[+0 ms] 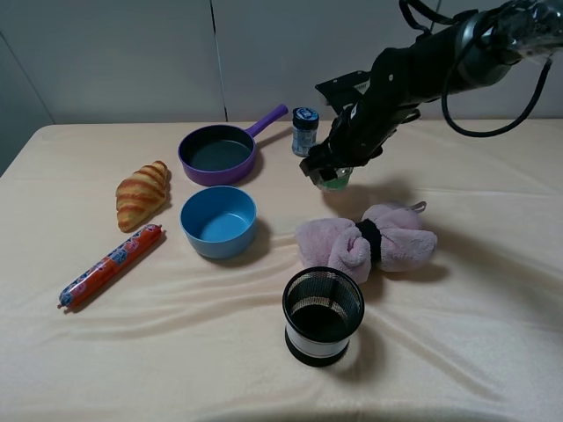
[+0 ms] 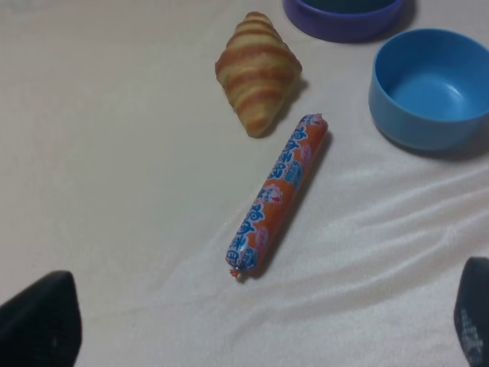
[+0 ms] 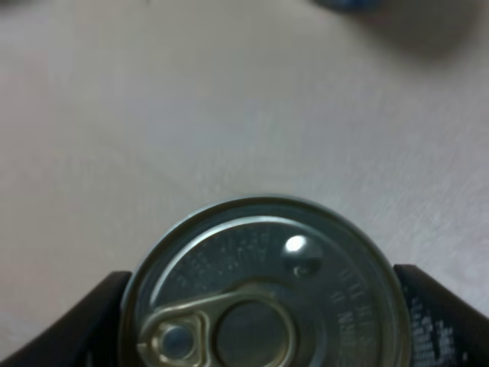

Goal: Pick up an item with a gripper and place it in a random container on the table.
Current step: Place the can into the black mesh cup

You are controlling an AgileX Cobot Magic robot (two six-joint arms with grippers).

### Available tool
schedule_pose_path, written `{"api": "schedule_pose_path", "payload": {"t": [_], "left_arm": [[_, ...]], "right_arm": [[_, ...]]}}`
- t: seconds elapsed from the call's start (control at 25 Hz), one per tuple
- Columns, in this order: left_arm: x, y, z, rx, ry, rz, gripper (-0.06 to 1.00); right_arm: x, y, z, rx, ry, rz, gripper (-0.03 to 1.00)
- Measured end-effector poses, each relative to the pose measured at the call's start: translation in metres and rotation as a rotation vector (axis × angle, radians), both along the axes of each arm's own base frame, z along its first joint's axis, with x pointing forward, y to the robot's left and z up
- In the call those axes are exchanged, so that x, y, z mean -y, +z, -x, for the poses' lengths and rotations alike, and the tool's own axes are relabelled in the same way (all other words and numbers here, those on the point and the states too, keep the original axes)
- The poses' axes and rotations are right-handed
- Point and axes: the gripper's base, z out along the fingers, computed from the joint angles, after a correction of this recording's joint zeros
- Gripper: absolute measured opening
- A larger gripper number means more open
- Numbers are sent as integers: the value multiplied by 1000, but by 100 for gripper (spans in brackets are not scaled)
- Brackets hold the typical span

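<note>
Now the right gripper [image 1: 327,176] has the green-label can [image 1: 335,182] clamped between its fingers, near the far edge of the surface [image 1: 493,352].
Going left to right: the left gripper [image 2: 256,321] is spread wide with nothing in it, above a sausage [image 1: 111,266] and croissant [image 1: 142,193]; next come the purple pan [image 1: 217,154] and blue bowl [image 1: 218,221], then a blue-capped jar [image 1: 304,130] just beside the can. The mesh cup [image 1: 323,316] stands near the front edge, with a pink towel [image 1: 365,239] between cup and can.
</note>
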Motion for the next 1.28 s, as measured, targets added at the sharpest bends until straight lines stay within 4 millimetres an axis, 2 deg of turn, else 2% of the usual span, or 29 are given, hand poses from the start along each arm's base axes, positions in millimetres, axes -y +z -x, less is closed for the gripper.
{"api": "schedule_pose_path", "payload": {"t": [0.32, 0.68, 0.96, 1.12, 1.28], "left_arm": [[0, 0, 0, 0, 0, 0, 99], [0, 0, 0, 0, 0, 0, 99], [0, 0, 0, 0, 0, 0, 99], [0, 0, 0, 0, 0, 0, 99], [0, 0, 0, 0, 0, 0, 99]], "right_arm": [[-2, 23, -2, -58, 20, 34, 49], [3, 68, 11, -33, 46, 43, 49], [-5, 86, 31, -36, 95, 69, 49], [0, 86, 50, -53, 88, 71, 49], [4, 95, 70, -37, 78, 54, 49]]}}
